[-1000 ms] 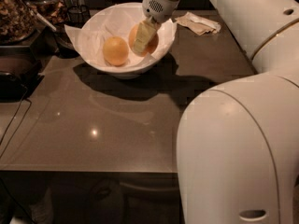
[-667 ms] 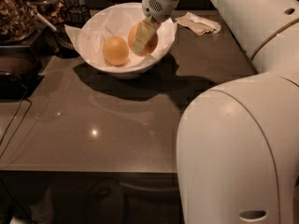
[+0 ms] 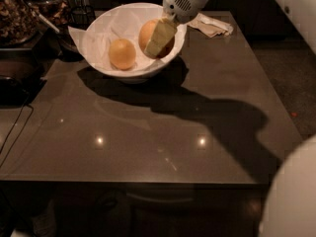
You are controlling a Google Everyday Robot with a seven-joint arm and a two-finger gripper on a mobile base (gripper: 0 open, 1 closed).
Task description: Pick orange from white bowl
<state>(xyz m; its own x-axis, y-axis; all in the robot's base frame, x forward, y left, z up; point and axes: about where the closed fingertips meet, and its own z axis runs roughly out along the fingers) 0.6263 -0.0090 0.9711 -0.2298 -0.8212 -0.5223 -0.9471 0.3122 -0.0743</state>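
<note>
The white bowl [image 3: 98, 58] stands at the back of the dark table, lined with crumpled white paper. The orange [image 3: 147, 33], of deeper peach tint, sits at the bowl's right side. My gripper [image 3: 155, 46] reaches down into the bowl from above right and is closed around the orange. One pale finger [image 3: 160, 36] lies across the orange's front; the other is hidden behind it. A paler, yellower fruit [image 3: 122, 54] lies at the bowl's middle, to the left of the gripper and apart from it.
A crumpled napkin [image 3: 213, 26] lies behind the bowl to the right. Dark containers [image 3: 17, 14] crowd the back left corner, and a black cable [image 3: 15, 127] runs along the table's left edge. My arm's white shell [image 3: 291, 196] fills the lower right corner.
The arm's big white shell has swung out of the right side of the view. More of the orange now shows at the gripper. The paler fruit has not moved.
</note>
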